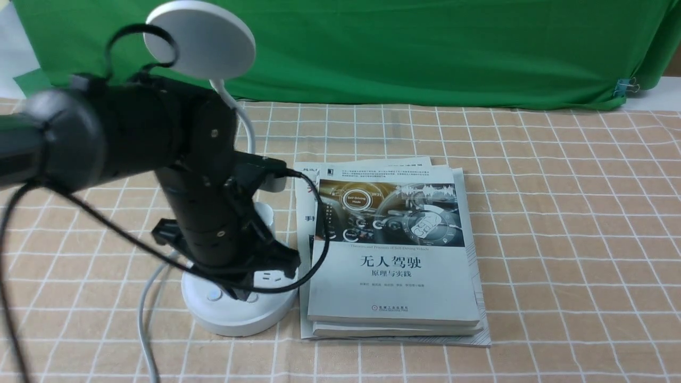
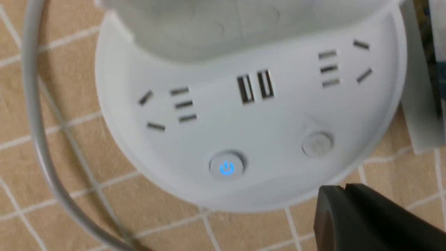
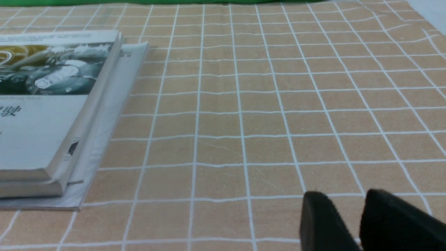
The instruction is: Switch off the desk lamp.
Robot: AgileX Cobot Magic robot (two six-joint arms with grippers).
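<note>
Though its state cannot be told, the left claw hangs over the desk lamp.

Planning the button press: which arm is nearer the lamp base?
Left. The left end effector hangs just over the lamp base; the right end effector is over cloth, across the books from it.

The desk, covered in tan white-gridded cloth, is carrying the desk lamp standing on its round base, its grey cable trailing alongside, and a stack of books lying just right of it.
</note>
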